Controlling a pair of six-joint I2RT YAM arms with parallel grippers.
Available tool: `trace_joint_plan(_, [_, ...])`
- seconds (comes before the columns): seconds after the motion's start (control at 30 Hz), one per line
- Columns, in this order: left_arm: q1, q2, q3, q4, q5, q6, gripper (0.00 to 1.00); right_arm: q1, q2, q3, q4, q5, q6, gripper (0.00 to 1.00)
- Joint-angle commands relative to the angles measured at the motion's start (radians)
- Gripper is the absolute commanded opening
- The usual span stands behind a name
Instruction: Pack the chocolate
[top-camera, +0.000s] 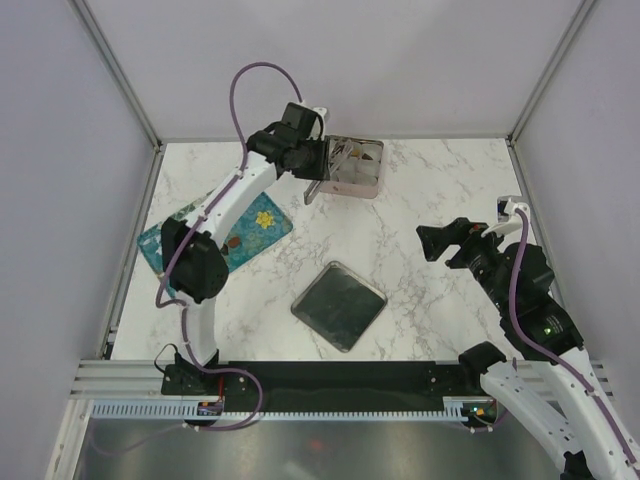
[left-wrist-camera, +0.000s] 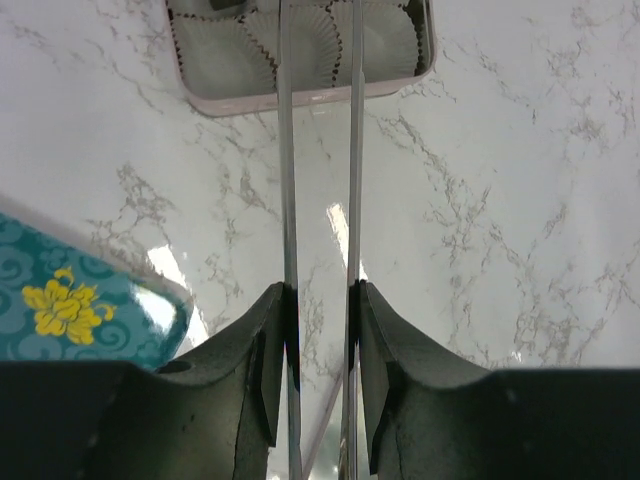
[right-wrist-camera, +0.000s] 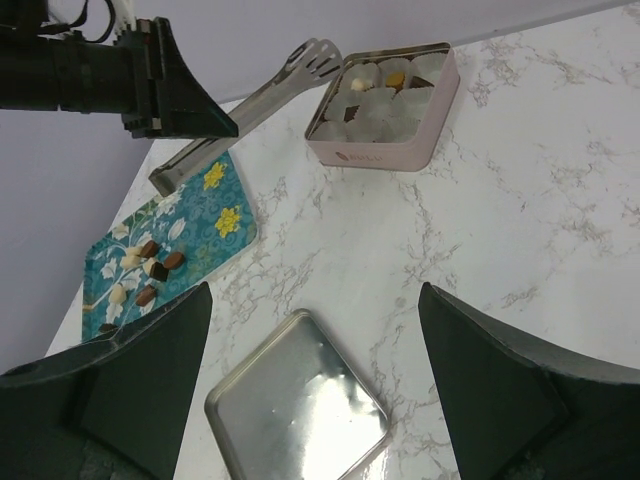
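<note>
Several chocolate pieces (right-wrist-camera: 150, 268), dark brown, reddish and whitish, lie on a teal flowered tray (right-wrist-camera: 195, 215); one also shows in the top view (top-camera: 232, 241). A few more pieces (right-wrist-camera: 397, 78) sit among pale paper cups in the square pink tin (right-wrist-camera: 385, 150). My left gripper (top-camera: 318, 165) is shut on metal tongs (right-wrist-camera: 245, 105), whose arms (left-wrist-camera: 284, 150) reach over the tin's near edge (left-wrist-camera: 300, 100). I see nothing between the tong tips. My right gripper (right-wrist-camera: 315, 290) is open and empty, high above the table at the right (top-camera: 435, 243).
The tin's square metal lid (top-camera: 338, 305) lies flat on the marble mid-table, to the left of my right gripper (right-wrist-camera: 300, 410). The teal tray (top-camera: 250, 222) sits at the left, partly under the left arm. Walls enclose the table on three sides.
</note>
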Motion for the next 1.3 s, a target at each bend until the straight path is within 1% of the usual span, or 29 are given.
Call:
trace_joint_plan(0.0, [-0.019,0.092,0.109,0.022,-0.004,0.039,0.37,0.004,0.006,0.045,0.026,0.027,-0.022,0.93])
trace_joint_plan(0.13, [-0.029,0.172,0.177,0.032,0.002,0.052,0.37,0.004,0.011,0.043,0.025,0.039,-0.030,0.93])
trace_joint_plan(0.5, [-0.031,0.254,0.178,0.083,-0.031,0.080,0.37,0.004,0.022,0.045,0.022,0.050,-0.038,0.93])
trace_joint_plan(0.7, [-0.031,0.275,0.187,0.111,-0.048,0.100,0.38,0.004,0.025,0.040,0.020,0.054,-0.035,0.93])
trace_joint_plan(0.77, [-0.031,0.281,0.194,0.109,-0.079,0.108,0.39,0.004,0.026,0.039,0.020,0.056,-0.035,0.93])
trace_joint_plan(0.9, [-0.031,0.290,0.194,0.114,-0.076,0.114,0.41,0.004,0.028,0.039,0.020,0.059,-0.033,0.93])
trace_joint_plan(1.03, [-0.031,0.297,0.194,0.114,-0.074,0.117,0.45,0.003,0.036,0.040,0.020,0.061,-0.032,0.93])
trace_joint_plan(1.27, [-0.031,0.294,0.192,0.112,-0.084,0.125,0.46,0.004,0.029,0.029,0.022,0.064,-0.029,0.93])
